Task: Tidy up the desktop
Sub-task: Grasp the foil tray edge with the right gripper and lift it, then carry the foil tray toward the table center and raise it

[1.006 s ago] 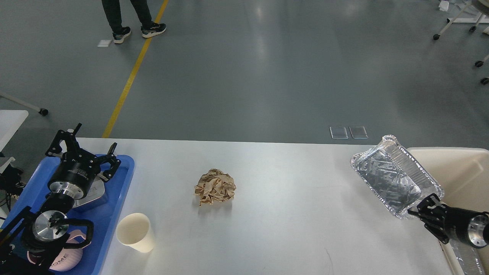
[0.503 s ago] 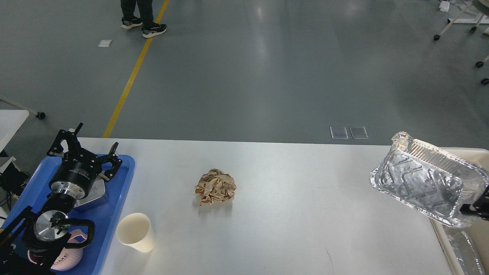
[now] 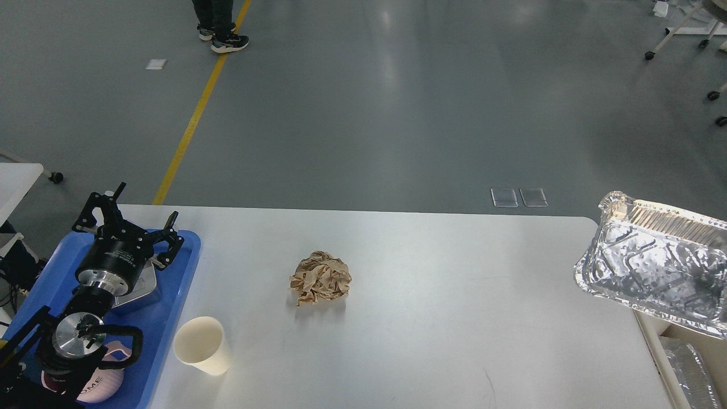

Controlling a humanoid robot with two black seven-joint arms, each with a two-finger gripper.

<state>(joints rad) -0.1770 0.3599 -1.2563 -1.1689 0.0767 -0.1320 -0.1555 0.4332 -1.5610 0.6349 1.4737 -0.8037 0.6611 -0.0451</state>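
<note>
The desktop (image 3: 431, 307) is a wide light grey-white tabletop. On it lie a crumpled ball of brown paper (image 3: 320, 278) near the middle and a cream paper cup (image 3: 203, 345) at the front left. My left gripper (image 3: 134, 220) is open and empty, hovering over the back of the blue tray (image 3: 168, 309). A silver foil tray (image 3: 653, 267) hangs tilted in the air past the desktop's right edge. My right gripper is out of view, so what holds the foil tray is not shown.
The blue tray holds a metal box (image 3: 138, 287) under my left arm and a pink item (image 3: 97, 387). A beige bin (image 3: 676, 336) sits right of the desktop under the foil tray, with another foil tray (image 3: 688, 372) inside. A person's feet (image 3: 222, 38) are far back.
The foil tray has moved right and up, from over the desktop's right end to above the bin. My right gripper has left the view. The left arm barely moved.
</note>
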